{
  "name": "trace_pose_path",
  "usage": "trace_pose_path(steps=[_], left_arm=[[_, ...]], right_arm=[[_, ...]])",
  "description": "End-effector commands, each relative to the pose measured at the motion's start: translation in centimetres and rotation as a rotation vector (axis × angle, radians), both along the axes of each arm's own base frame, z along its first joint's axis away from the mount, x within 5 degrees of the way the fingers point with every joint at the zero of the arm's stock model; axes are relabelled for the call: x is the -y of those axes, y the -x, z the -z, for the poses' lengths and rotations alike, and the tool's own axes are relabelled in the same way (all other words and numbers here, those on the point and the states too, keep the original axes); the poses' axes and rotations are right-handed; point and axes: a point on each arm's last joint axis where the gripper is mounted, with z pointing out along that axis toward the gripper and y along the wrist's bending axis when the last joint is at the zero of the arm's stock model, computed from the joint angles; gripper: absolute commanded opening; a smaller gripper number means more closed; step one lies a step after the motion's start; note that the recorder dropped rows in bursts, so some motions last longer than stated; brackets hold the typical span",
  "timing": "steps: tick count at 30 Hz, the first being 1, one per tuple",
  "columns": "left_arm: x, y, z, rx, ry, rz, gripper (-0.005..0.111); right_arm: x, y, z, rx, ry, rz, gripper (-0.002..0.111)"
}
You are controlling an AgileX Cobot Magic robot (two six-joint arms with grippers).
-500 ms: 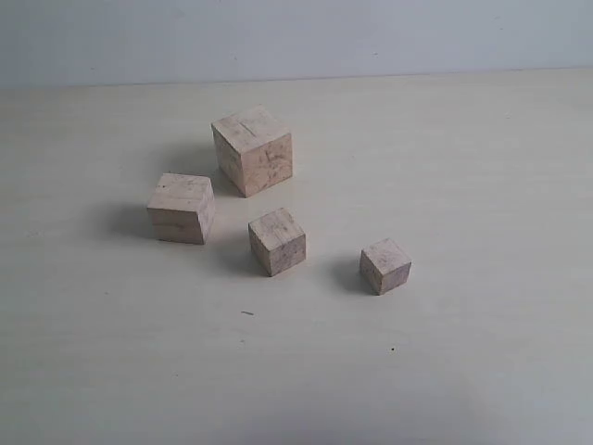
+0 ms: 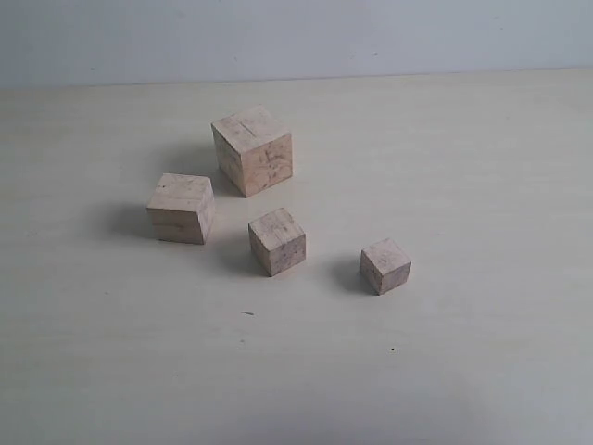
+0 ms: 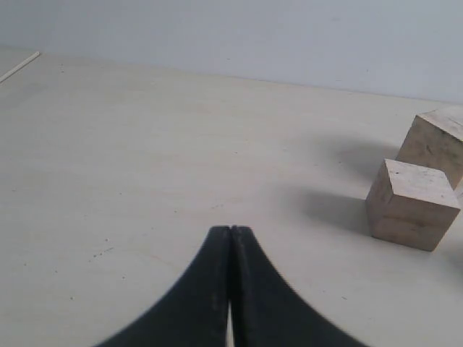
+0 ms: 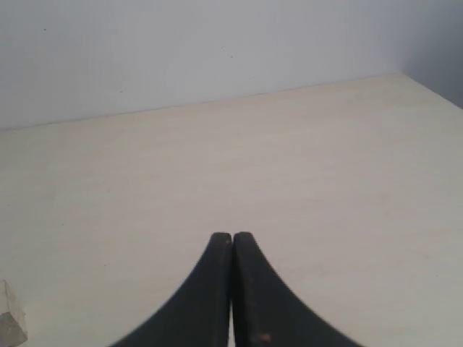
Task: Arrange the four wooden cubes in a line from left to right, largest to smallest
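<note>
— Looking at four wooden cubes on a pale table [image 2: 482, 185]. Not lined up yet?

— Nope. Just sitting in a loose bunch, probably waiting to be sorted. Seeing the biggest cube [image 2: 252, 150] at the back. Finding the second biggest cube [image 2: 181, 209] to the left and nearer. Then the third cube [image 2: 277, 241] in the middle, and the smallest cube [image 2: 385, 266] off to the right, nearest the front.

— Touching each other?

— No. Sitting apart, with bare table between. Easy to grab one at a time, most likely.

— And the claws? Holding anything?

— Nothing. Seeing the left claw [image 3: 230, 230] pinched closed and empty, high over bare table, with the second biggest cube and the biggest cube off to one side. Same for the right claw [image 4: 231, 236]: pinched closed, empty, pointed at bare table and a plain wall [image 4: 217, 58]. Not showing in the outside view, either of them. Parked away from the cubes, probably because no move begun.

— What about the look of the cubes?

— Pale beige, bare wood, no paint. Showing faint lines and small dark specks. Sharp corners, flat sides, turned at different angles. Sized in steps, big down to little.

— Much left to do?

— Nearly all, by the look of it. Needs the biggest moved to the far left, probably.
</note>
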Motion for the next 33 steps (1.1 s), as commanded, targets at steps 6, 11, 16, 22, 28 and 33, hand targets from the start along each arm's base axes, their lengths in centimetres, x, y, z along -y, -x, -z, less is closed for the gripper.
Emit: trace_pose_path(steps=[6,11,16,22,28,33], left_arm=[[0.0,0.0,0.0,0.014,-0.001,0.004,0.000],[0.0,0.0,0.0,0.014,-0.001,0.004,0.000],[0.0,0.0,0.0,0.014,-0.001,0.004,0.000],[0.0,0.0,-0.1,0.015,-0.002,0.004,0.000],[0.0,0.0,-0.1,0.015,-0.002,0.004,0.000],[0.0,0.0,-0.1,0.015,-0.002,0.004,0.000]], right_arm=[[0.6,-0.2,-3.0,0.347,-0.006,0.064,0.000],[0.7,-0.2,-3.4,0.396,-0.006,0.073,0.000],[0.9,0.2,-4.9,0.556,-0.009,0.102,0.000],[1.1,0.6,-6.0,0.670,-0.081,0.116,0.000],[1.0,1.2,-8.9,0.683,-0.096,0.098,0.000],[0.8,-0.2,-12.3,0.565,-0.092,0.080,0.000]])
